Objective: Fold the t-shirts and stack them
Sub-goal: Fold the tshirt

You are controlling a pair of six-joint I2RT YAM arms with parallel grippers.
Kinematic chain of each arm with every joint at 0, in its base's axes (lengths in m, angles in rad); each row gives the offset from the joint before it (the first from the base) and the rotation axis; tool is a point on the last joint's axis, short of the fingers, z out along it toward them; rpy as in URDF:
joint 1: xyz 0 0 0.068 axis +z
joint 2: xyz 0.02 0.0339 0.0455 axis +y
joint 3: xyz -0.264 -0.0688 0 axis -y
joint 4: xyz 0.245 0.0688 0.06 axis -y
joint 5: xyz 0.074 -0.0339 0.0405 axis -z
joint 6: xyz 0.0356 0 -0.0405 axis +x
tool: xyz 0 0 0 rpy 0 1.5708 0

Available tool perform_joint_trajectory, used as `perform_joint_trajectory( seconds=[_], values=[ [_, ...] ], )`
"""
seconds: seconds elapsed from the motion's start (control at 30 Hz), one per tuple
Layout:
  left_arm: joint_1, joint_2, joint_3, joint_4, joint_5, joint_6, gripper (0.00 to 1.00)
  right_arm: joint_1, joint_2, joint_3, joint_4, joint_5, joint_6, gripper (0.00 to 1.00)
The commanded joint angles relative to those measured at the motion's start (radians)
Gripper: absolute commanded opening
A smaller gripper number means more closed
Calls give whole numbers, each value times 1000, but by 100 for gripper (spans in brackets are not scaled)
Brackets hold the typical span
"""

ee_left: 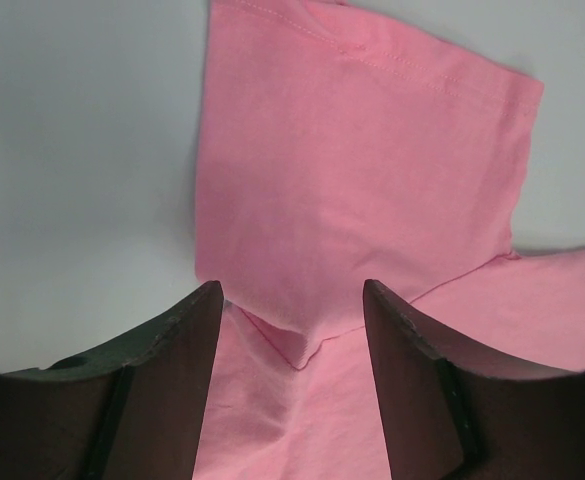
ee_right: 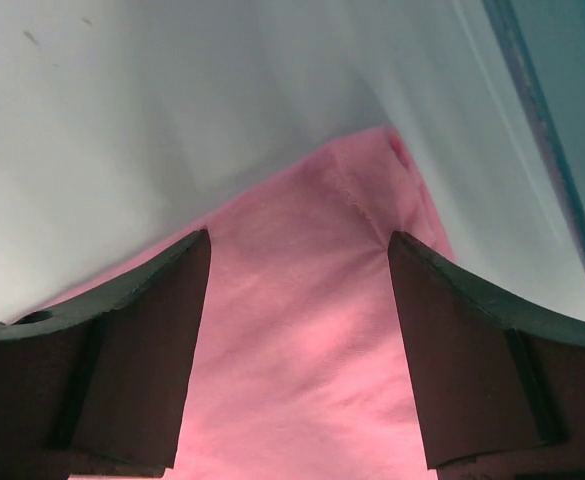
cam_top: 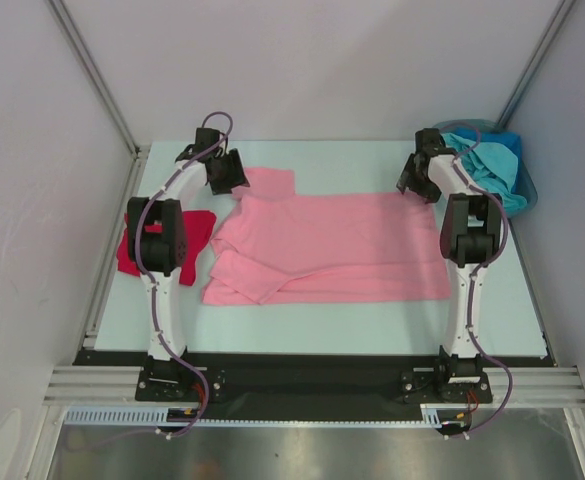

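pink t-shirt (cam_top: 332, 245) spread flat across the middle of the table (cam_top: 322, 325), one sleeve toward the far left corner. left tool (ee_left: 292, 330) stands open over the sleeve seam, right tool (ee_right: 297, 290) open over the far right hem corner; neither holds anything. the cloth is judged light and limp, likely to sag: pinch the stitched edges. red t-shirt (cam_top: 128, 255) at the left edge; teal and blue t-shirts (cam_top: 492, 165) at the far right corner.

Pink t-shirt (cam_top: 332, 245): soft matt knit cloth, stitched hem on sleeve. Red t-shirt (cam_top: 127, 258) and teal/blue t-shirts (cam_top: 492, 165): same matt cloth. Table (cam_top: 372, 325): smooth, matt, pale. Left tool (ee_left: 292, 300), right tool (ee_right: 300, 250): dark matt plastic fingers. Near rail (cam_top: 97, 385): bare brushed metal.
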Motion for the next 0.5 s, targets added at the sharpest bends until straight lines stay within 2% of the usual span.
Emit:
perform_joint_trajectory(
  seconds=[0.0, 0.13, 0.33, 0.47],
  values=[
    [3, -4, -5, 0, -45, 20, 64, -29, 60, 57, -119, 202, 21, 77],
    [3, -6, -14, 0, -46, 20, 63, -19, 77, 90, -147, 252, 33, 78],
    [3, -9, -17, 2, -43, 20, 63, -12, 65, 58, -105, 220, 18, 77],
    [3, -9, -20, 2, -51, 18, 62, -12, 36, -2, -52, 185, 21, 73]
  ],
)
